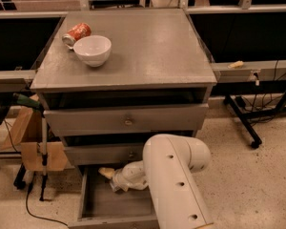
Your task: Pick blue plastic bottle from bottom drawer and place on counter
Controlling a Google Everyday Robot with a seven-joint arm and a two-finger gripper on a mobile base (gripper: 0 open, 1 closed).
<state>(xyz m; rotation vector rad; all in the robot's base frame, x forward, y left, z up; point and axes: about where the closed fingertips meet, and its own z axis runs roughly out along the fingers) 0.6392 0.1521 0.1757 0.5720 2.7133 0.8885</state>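
The bottom drawer (93, 206) stands pulled open under the grey cabinet, showing its grey tray floor. My white arm reaches down from the lower right into it. The gripper (115, 176) is inside the drawer near its back, just below the middle drawer's front. The blue plastic bottle is hidden, since the gripper and arm cover that part of the drawer. The counter (152, 46) is the flat grey top of the cabinet, well above the gripper.
A white bowl (92, 49) and an orange-red soda can (76, 34) lying on its side sit at the counter's left rear. The two upper drawers (126, 120) are partly pulled out. A cardboard box (31, 144) and a stand are at the left, a desk leg (240, 120) at the right.
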